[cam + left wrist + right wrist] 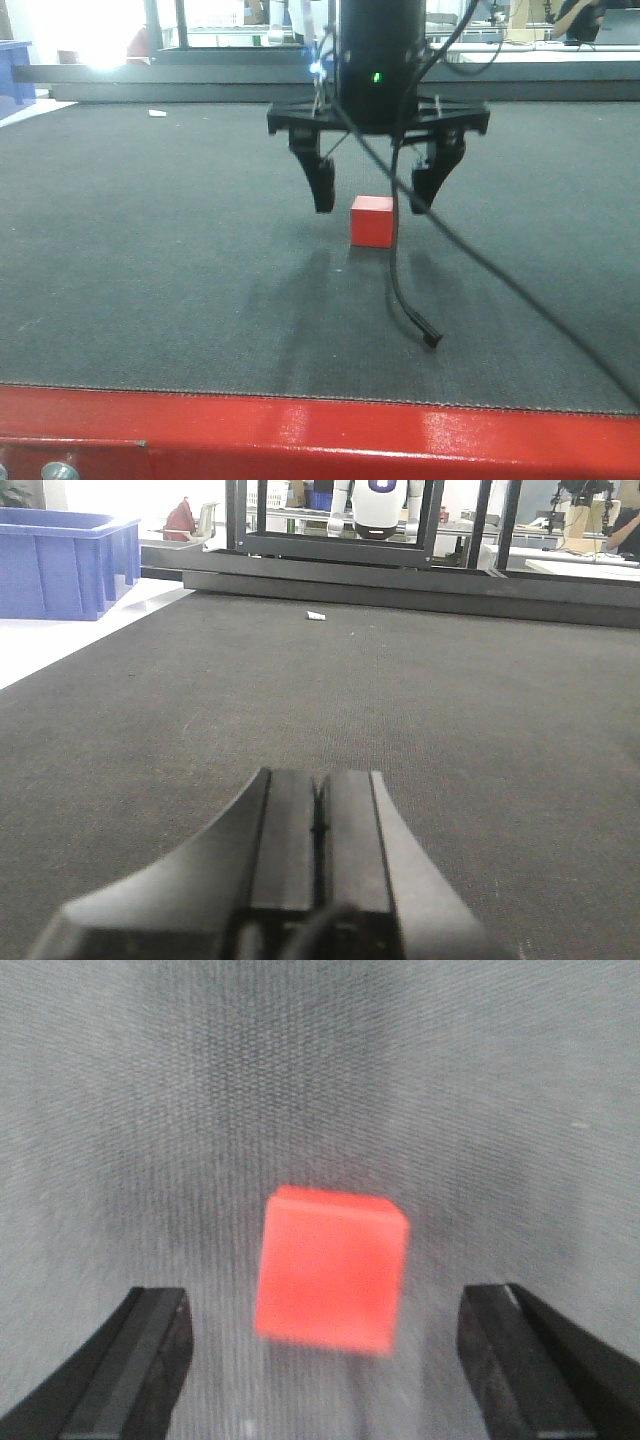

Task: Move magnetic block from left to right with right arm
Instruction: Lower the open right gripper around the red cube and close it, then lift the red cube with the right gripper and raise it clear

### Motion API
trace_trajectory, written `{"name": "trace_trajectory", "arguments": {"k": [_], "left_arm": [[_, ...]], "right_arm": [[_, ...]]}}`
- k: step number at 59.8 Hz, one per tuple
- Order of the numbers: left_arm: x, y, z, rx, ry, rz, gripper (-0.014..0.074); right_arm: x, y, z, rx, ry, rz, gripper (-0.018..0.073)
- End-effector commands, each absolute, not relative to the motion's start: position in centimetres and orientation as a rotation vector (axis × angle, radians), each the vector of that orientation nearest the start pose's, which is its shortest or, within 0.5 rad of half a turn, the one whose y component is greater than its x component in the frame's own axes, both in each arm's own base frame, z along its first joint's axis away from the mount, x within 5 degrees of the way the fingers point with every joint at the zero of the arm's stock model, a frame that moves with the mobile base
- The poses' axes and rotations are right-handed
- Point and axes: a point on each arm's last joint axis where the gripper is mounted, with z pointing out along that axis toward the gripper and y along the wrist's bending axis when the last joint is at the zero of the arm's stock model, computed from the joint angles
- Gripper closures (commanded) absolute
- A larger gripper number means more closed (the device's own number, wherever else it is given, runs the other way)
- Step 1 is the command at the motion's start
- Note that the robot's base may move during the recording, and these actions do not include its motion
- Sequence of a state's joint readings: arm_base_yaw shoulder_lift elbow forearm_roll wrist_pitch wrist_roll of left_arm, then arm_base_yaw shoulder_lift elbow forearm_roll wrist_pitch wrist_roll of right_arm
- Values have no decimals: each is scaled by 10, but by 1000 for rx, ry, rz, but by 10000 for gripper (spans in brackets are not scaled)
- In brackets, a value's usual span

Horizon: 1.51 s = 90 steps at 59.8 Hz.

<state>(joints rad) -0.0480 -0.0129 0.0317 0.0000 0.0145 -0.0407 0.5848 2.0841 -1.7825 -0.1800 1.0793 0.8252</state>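
Note:
The magnetic block (372, 221), a small plain red cube, rests on the dark grey mat (150, 250) near its middle. My right gripper (377, 197) hangs just behind and above it, open, one finger on each side and neither touching. In the right wrist view the magnetic block (331, 1270) lies between and slightly ahead of the two dark fingers (130, 1360), blurred. My left gripper (320, 800) is shut with nothing in it and points over bare mat.
A loose black cable (410, 300) dangles from the right arm down to the mat just right of the cube. A red table edge (320, 430) runs along the front. A blue bin (65, 560) stands far left, with a small white scrap (316, 615) and a metal frame behind.

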Motion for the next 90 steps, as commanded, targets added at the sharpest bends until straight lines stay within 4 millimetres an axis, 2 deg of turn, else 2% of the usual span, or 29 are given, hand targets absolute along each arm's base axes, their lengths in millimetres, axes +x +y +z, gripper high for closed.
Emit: {"name": "trace_trajectory", "arguments": {"k": [1,11,25,32,38,44,53,65,72,82,90], "left_arm": [[55,-3,208,3,1421,-82,713],[55,-3,208,3,1421,-82,713],[55,-3,208,3,1421,-82,713],[55,-3,208,3,1421,-82,713],[55,-3,208,3,1421,-82,713],[55,-3,208,3,1421,-82,713],[55,-3,208,3,1421,-82,713],[55,-3,208,3,1421,-82,713],[55,-3,208,3,1421,-82,713],[55,-3,208,3,1421,-82,713],[55,-3,208,3,1421,-82,713]], "right_arm": [[384,234,263,232,2696,148,-74],[391,237,250,231,2692,155,-74],[397,231,250,242,2667,159,-57],[398,231,250,244,2667,158,62],[398,231,250,243,2665,160,241],[397,231,253,244,2660,165,370],[394,229,274,221,2615,202,399],[379,220,319,15,2508,229,399],[364,210,336,-126,2465,204,399],[340,181,342,-215,2438,207,399],[315,148,344,-234,2373,202,399]]}}
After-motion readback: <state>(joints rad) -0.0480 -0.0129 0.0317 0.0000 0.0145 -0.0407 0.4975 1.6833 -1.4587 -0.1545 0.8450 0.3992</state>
